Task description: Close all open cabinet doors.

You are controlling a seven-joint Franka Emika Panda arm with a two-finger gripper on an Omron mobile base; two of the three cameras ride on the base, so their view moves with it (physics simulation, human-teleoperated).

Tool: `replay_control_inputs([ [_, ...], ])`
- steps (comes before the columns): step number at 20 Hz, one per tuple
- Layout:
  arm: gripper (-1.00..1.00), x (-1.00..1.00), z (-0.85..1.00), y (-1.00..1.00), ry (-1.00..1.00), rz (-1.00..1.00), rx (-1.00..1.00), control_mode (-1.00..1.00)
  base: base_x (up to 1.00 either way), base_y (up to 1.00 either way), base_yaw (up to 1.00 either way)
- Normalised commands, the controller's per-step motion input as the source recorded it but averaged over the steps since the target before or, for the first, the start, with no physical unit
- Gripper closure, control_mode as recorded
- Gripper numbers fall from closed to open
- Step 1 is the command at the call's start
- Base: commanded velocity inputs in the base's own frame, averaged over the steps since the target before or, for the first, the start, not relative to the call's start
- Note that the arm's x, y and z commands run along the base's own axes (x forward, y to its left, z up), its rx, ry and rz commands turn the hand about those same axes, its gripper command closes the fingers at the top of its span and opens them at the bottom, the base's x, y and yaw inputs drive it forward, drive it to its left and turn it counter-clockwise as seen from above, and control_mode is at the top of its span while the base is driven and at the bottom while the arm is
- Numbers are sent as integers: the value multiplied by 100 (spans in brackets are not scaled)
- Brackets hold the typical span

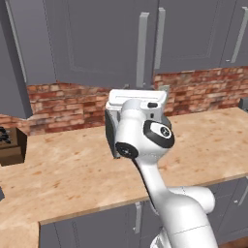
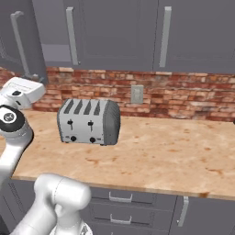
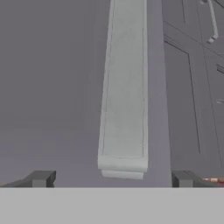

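- A silver four-slot toaster (image 2: 88, 122) stands on the beige marbled counter (image 2: 165, 156), its two levers and two knobs on the near face.
- Behind the toaster runs a red brick backsplash (image 2: 193, 98).
- A grey wall outlet (image 2: 137, 94) sits on the bricks, up and right of the toaster.
- Grey drawers with short silver handles (image 2: 120, 198) lie below the toaster, under the counter edge.
- Well to the toaster's left, a brown wooden box (image 1: 13, 145) rests on the counter.
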Motion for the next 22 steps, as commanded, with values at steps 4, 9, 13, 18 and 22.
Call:
replay_control_inputs([
  [4, -100, 44, 0, 6, 0, -12, 0, -100, 0, 0, 0],
  [9, -100, 42, 0, 13, -2, -15, 0, -100, 0, 0, 0],
  [13, -100, 37, 0, 3, 0, -12, 0, -100, 0, 0, 0],
  [18, -100, 38, 0, 0, -1, 0, 0, -100, 0, 0, 0],
  [22, -100, 40, 0, 0, -1, 0, 0, -100, 0, 0, 0],
])
